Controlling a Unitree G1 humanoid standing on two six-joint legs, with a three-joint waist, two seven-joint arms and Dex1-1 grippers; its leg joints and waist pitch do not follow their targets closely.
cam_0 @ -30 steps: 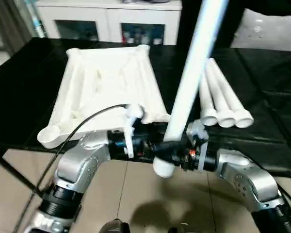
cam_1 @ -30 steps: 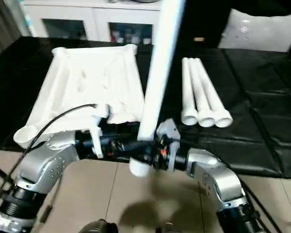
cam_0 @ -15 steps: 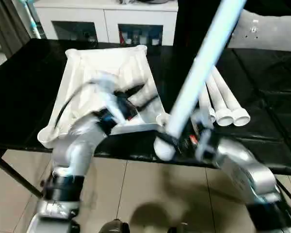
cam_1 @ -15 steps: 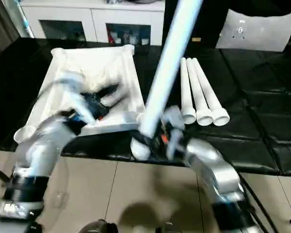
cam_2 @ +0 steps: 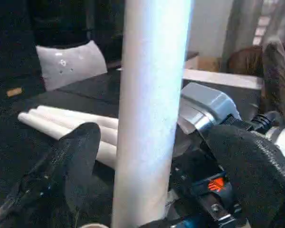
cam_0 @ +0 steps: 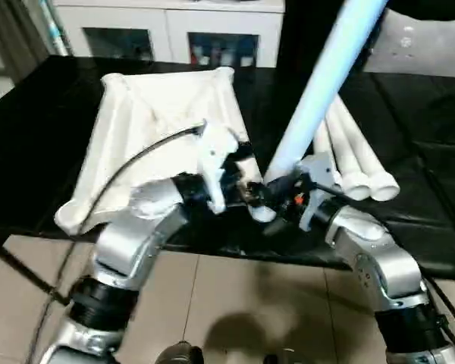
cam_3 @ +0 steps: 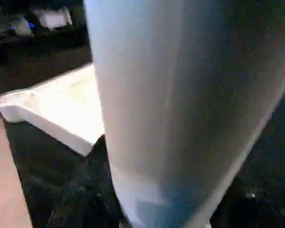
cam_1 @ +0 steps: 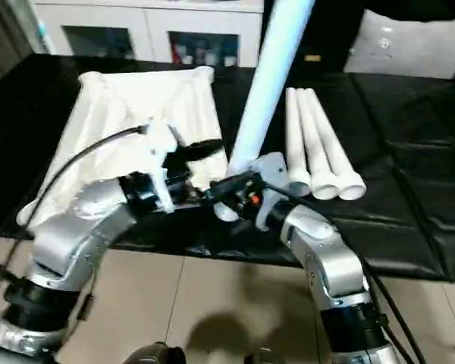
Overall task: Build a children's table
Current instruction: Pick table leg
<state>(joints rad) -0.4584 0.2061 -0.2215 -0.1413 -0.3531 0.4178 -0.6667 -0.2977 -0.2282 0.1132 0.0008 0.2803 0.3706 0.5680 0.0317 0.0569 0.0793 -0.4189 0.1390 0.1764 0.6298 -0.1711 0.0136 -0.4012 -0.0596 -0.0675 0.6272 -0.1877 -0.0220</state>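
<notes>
**Ana:** Black cloth is covering the whole surface (cam_0: 45, 114), and a white cabinet (cam_0: 167, 30) is standing behind its far edge. Where is the children's table sitting?

**Ben:** Its square top (cam_0: 163, 125) is lying ribbed side up on the left half of the surface, with one round socket overhanging the near edge. Three spare legs (cam_0: 356, 163) are resting side by side toward the right half, touching each other.

**Ana:** And the fourth?

**Ben:** The right end effector (cam_0: 277, 199) is pinching the fourth leg (cam_0: 318, 83) close to its lower end, holding it tilted up and away over the near edge, just beside the top's near right corner.

**Ana:** Is the left one helping?

**Ben:** The left end effector (cam_2: 147, 190) is standing spread wide, one finger on each side of the leg without pressing it. Whether the leg's tip is already meeting a socket, I cannot tell; the arms are hiding that spot.

**Ana:** What is worrying you?

**Ben:** The grip is sitting so low that the long free length could be levering the leg round in the pinch. A tilted leg may jam on the socket rim or push the top toward the near edge.
</notes>
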